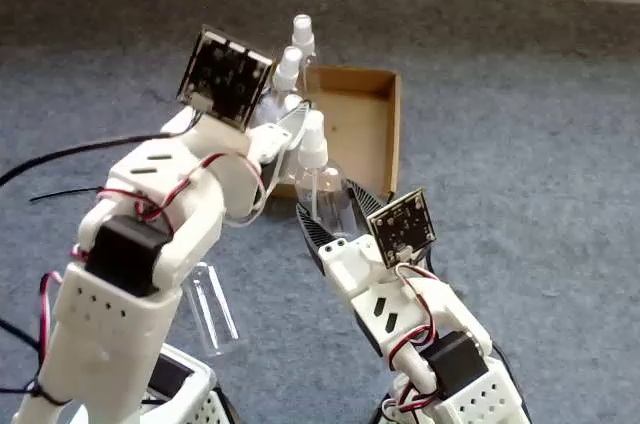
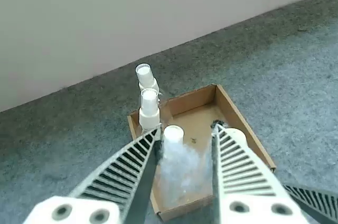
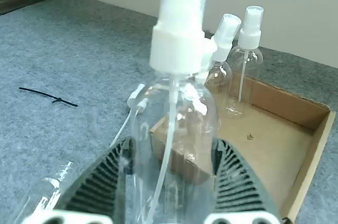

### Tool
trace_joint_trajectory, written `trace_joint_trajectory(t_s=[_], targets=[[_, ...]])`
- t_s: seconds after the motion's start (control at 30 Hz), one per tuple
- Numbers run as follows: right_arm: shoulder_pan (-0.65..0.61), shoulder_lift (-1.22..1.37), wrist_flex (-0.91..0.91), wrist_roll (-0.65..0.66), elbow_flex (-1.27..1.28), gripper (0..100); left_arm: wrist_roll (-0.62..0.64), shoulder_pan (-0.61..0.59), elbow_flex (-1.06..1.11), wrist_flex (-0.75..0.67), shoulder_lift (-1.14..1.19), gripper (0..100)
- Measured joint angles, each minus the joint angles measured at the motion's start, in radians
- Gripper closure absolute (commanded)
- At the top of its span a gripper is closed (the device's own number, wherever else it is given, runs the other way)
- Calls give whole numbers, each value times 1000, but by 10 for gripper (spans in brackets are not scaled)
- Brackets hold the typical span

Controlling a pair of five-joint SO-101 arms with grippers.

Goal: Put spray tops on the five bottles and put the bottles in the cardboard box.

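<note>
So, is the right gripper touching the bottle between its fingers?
Touching. The right wrist view shows the right gripper's fingers pressed against both sides of the bottle, with no gap.

No text, label, brand, number or sign can be read, neither on any spray bottle [image 3: 177,123] nor on the cardboard box [image 1: 365,129] (plain brown board).

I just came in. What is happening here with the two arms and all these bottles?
The right gripper is shut on an upright bottle that already wears its spray top, just in front of the cardboard box. The left gripper is over the box, at another topped bottle. Two more topped bottles stand at the box's far corner. One bare bottle lies on the carpet beside the left arm.
</note>
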Motion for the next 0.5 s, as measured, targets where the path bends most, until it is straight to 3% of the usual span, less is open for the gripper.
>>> trace_joint_trajectory(t_s=[0.27, 0.5], targets=[[3, -3, -2, 0, -2, 995, -12, -2, 143, 0, -204, 854], [0, 0, -2, 0, 0, 995, -15, -28, 109, 2, -216, 854]])
